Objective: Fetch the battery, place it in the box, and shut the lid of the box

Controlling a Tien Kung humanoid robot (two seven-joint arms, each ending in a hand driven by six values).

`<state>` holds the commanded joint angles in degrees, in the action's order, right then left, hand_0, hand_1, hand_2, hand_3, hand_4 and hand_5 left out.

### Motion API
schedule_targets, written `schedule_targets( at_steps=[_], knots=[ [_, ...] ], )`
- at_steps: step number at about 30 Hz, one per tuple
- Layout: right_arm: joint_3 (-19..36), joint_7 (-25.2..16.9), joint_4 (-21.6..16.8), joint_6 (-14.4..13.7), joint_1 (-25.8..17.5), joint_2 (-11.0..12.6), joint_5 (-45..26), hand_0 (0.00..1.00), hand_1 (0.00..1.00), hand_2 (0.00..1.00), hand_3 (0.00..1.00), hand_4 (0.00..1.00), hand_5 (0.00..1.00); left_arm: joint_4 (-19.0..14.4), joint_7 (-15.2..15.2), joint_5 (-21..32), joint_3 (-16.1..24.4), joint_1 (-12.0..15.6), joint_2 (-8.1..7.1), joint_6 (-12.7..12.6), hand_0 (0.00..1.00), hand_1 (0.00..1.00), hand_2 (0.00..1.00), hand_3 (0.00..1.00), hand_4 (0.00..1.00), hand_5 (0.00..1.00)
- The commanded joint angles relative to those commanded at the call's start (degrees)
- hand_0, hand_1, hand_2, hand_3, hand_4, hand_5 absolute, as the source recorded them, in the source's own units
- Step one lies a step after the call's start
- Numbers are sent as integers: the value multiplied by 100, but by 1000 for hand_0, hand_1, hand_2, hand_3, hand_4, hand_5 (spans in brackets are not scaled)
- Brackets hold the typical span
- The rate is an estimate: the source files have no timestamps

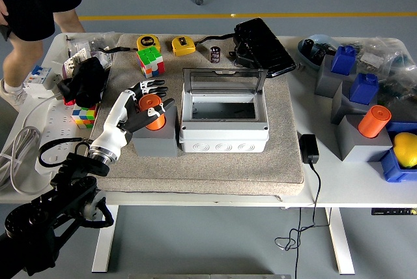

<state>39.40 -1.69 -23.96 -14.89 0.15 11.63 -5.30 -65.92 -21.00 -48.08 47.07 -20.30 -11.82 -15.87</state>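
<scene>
My left hand [144,105] is at the orange battery [152,111], fingers spread and curling around its left side but not yet clamped; from this height I can't tell whether any fingertip is actually touching it. The battery stands upright in a grey holder block [156,138] on the felt mat [215,161], just left of the grey box [223,120], whose clear lid [223,83] stands open at the back, with nothing visible inside.

I judge the battery to be a rigid, smooth-skinned cylinder, probably light for its bulk (it looks like a plastic stand-in rather than a real cell). A smooth round wall will want to roll or slip between fingers, so I'd take it around the exposed upper part, thumb on the near side opposing the fingers on the far side, well above the holder's rim. It should come straight up; any tilt could bind it in its socket and drag the block along. The shell looks stiff enough to take a firm squeeze.

My right arm isn't in view. A person stands at the bench's [326,175] far left corner, hands not on it.
</scene>
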Motion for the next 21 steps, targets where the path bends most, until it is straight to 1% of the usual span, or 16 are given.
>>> schedule_targets(
  at_steps=[6,7,12,13,18,19,21],
  knots=[
    [5,-2,-4,-6,1,0,1,614,639,630,581,986,572,114,-54,116,-95,-41,96,-78,645,594,543,531,998,71],
    [5,-4,-5,-6,1,-2,1,614,639,630,581,986,571,123,-80,143,-107,-39,110,-95,532,495,479,484,955,12],
    [-14,0,1,-1,-10,-4,-8,614,639,630,581,986,571,170,-115,195,-122,-60,155,-135,532,495,479,484,955,12],
    [-18,-3,1,-2,-9,-4,-9,614,639,630,581,986,571,182,-121,207,-121,-71,163,-141,398,410,402,413,921,2],
    [-18,-22,-7,-13,5,-5,-13,614,639,630,581,986,571,252,-156,285,-121,-127,209,-163,398,410,402,413,921,2],
    [-17,-27,-7,-20,9,-5,-12,614,639,630,581,986,572,279,-162,307,-125,-145,227,-175,322,325,300,311,830,2],
    [-13,-36,-9,-25,13,-5,-15,614,639,630,581,986,572,318,-178,361,-133,-171,252,-176,322,325,300,311,830,2]
  ],
)
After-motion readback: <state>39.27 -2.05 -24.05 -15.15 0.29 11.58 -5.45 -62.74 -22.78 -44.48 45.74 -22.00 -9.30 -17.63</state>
